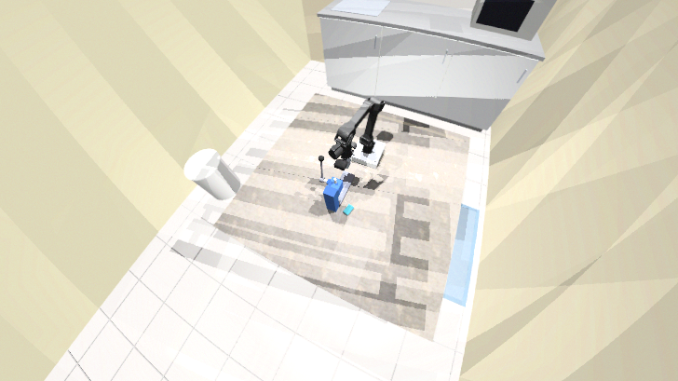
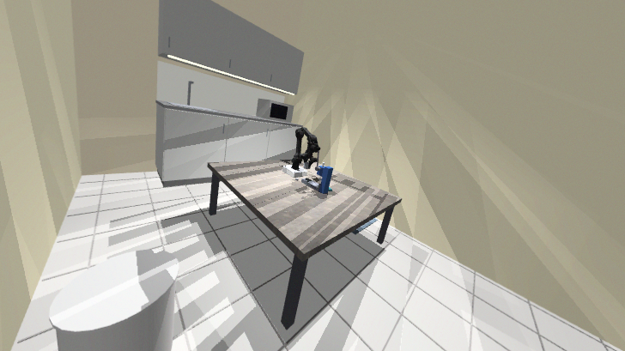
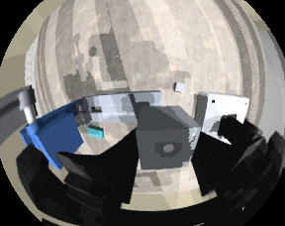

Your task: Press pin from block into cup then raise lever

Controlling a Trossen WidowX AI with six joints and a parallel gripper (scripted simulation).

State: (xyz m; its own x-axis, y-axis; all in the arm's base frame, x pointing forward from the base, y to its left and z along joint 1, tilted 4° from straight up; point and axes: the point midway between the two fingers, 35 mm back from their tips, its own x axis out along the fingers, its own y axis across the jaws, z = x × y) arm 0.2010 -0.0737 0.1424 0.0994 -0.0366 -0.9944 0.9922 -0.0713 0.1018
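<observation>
Block, dark grey and box-shaped (image 1: 347, 162) (image 2: 306, 166) (image 3: 168, 134), sat between the black jaws, which were closed on its sides. I had it up off the wood-patterned bench (image 1: 300, 236) (image 2: 276, 203) (image 3: 205, 45), near the press but not on its bed. From the wrist I saw a round mark (image 3: 168, 148) on the face toward me, though I could not tell whether that was the pin.

The blue upright press body (image 1: 332, 196) (image 2: 325, 179) (image 3: 58, 139) stood at one end of the flat pale-grey bed (image 1: 345, 188) (image 2: 311, 184) (image 3: 116, 106). Its slim grey lever (image 1: 321, 169) (image 2: 318, 159) stood upright beside the press, with a black ball knob (image 1: 320, 157) on top.

Just beside the press, I had a small turquoise piece (image 1: 347, 210) (image 2: 330, 189) (image 3: 96, 132) lying on the bench. My wrist view also picked up a small pale cube (image 3: 179, 87) between the bed and the white base plate (image 1: 358, 158) (image 2: 294, 172) (image 3: 241, 104) of the arm. The black arm (image 1: 358, 121) (image 2: 299, 143) bent over from that plate toward the press, and I could not make out the punch's tip clearly
</observation>
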